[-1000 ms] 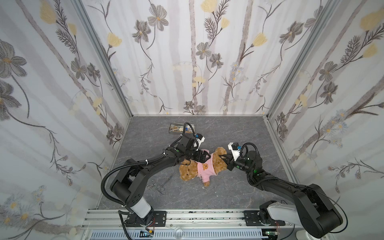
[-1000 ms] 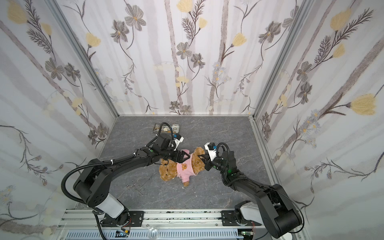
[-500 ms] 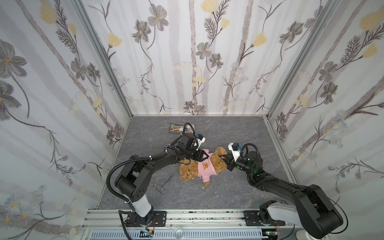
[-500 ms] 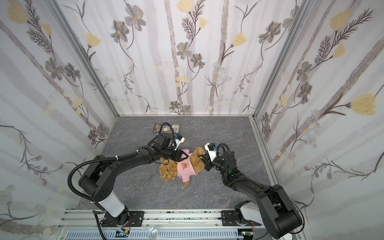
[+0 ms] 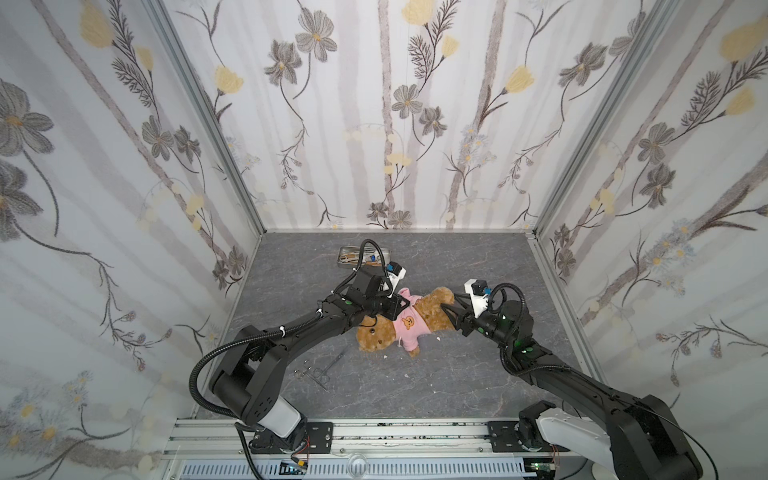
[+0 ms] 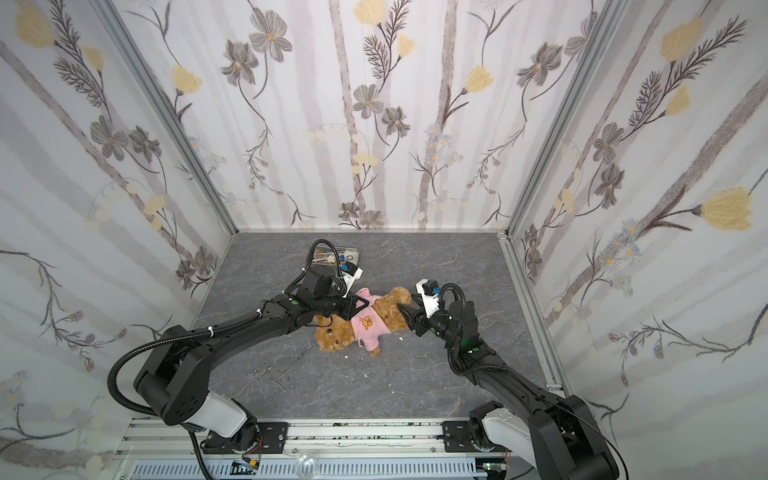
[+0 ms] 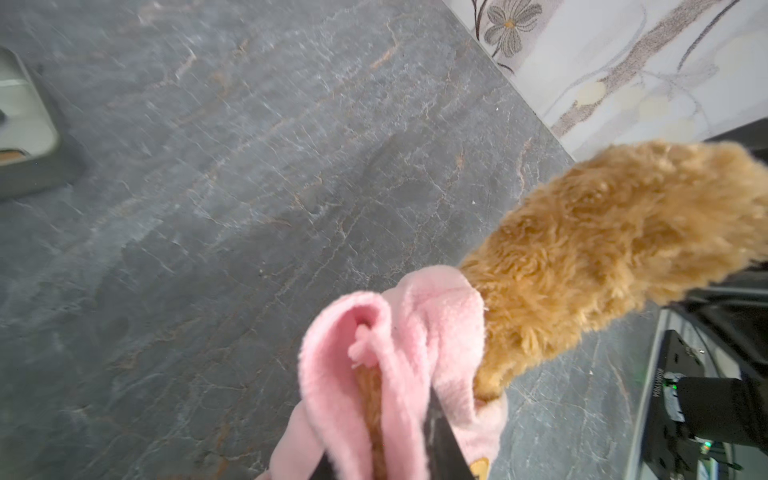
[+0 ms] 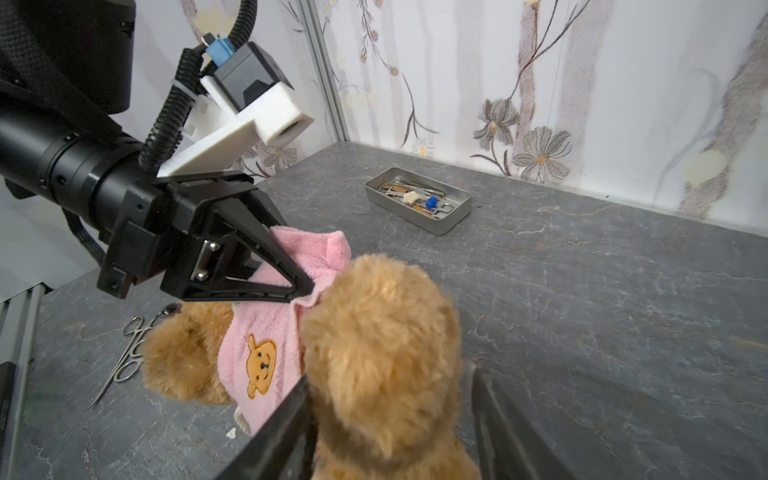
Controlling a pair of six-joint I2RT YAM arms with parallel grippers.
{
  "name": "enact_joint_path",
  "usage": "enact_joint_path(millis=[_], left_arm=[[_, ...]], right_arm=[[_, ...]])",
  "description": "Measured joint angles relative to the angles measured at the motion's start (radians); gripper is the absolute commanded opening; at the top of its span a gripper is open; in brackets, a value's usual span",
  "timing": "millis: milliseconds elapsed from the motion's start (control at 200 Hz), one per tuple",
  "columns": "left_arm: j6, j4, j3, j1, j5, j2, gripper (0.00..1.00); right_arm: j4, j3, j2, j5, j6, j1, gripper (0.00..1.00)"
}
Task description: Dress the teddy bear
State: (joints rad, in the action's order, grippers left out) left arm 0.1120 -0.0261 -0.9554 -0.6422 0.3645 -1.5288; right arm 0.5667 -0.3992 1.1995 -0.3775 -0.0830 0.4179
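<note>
The teddy bear [image 5: 432, 311] [image 6: 388, 316] lies on the grey table, head toward the front left, legs toward my right arm. A pink shirt [image 5: 409, 328] [image 6: 368, 326] with an orange bear emblem covers its torso. My left gripper [image 5: 400, 305] [image 6: 365, 305] [image 8: 300, 291] is shut on the pink shirt's [image 7: 399, 332] edge near the bear's arm; in the left wrist view the left gripper [image 7: 386, 453] pinches pink cloth between its fingers. My right gripper [image 5: 449, 309] [image 6: 405, 309] [image 8: 390, 378] is open, its fingers either side of a furry leg [image 8: 382, 332] with a gap on one side.
A metal tray [image 5: 344, 252] [image 6: 353, 250] [image 8: 453, 220] of small tools stands at the back, behind the left arm. Forceps [image 5: 320, 370] [image 6: 276, 370] [image 8: 129, 353] lie on the table in front of the bear's head. Flowered walls enclose three sides.
My right gripper has opened and let go of the bear's leg. My left gripper has closed on the pink shirt. The bear has shifted a little toward the back.
</note>
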Motion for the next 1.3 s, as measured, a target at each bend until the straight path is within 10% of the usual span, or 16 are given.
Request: enact_joint_path(millis=[500, 1139, 1299], left_arm=[[-0.269, -0.034, 0.083, -0.115, -0.270, 0.119, 0.20], [-0.295, -0.089, 0.119, -0.146, -0.311, 0.125, 0.21], [-0.291, -0.093, 0.132, -0.147, -0.316, 0.126, 0.21]], right_arm=[[-0.222, -0.322, 0.220, -0.166, 0.079, 0.048, 0.92], [-0.220, -0.321, 0.509, -0.376, 0.098, 0.061, 0.79], [-0.123, -0.280, 0.549, -0.383, 0.092, 0.081, 0.63]])
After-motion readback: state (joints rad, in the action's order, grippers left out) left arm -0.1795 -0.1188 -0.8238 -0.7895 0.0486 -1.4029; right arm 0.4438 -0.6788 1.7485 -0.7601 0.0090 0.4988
